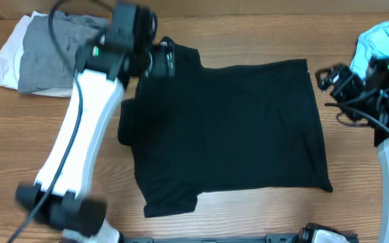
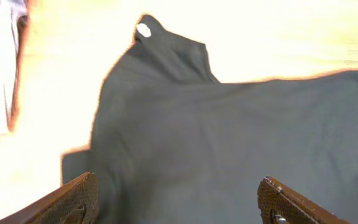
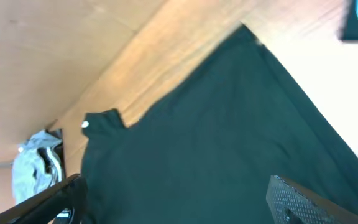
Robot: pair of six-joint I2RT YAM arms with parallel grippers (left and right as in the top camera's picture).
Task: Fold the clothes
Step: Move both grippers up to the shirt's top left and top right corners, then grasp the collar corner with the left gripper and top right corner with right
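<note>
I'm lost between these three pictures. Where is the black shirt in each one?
Overhead: the black shirt lies spread flat across the middle of the picture.
Left wrist: it fills the centre and bottom.
Right wrist: it covers the lower right.
Shared landmark: the small white logo, top centre-left in the left wrist view and at left in the right wrist view; overhead I cannot make it out.

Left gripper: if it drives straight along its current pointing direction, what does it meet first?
Probably the black shirt: in the left wrist view the open left gripper faces its spread body, with nothing between. How far off the cloth is, I can't tell.
</note>
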